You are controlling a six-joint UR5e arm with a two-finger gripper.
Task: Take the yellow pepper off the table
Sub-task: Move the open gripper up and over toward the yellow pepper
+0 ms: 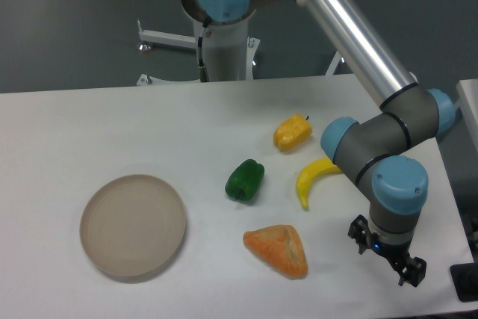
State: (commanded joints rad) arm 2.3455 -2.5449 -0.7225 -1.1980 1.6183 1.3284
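While the pepper (292, 133) sits untouched on the white counter (89, 125), right of centre and toward the far edge, its small dark stem points up and right. Banana (312, 178) lies just in front of it, near but apart, curving from upper right down to lower left. Green pepper (245, 180) rests to the front left of the yellow one, well separated. Orange wedge (278, 249) lies nearer the front edge, below the green pepper and the banana. Beige plate (133, 225) sits far off on the left side of the counter.

My gripper (387, 254) hangs near the front right corner of the counter, well apart from the pepper, with the banana between us. It holds nothing. Fingers are dark and small from this angle; they are spread apart.
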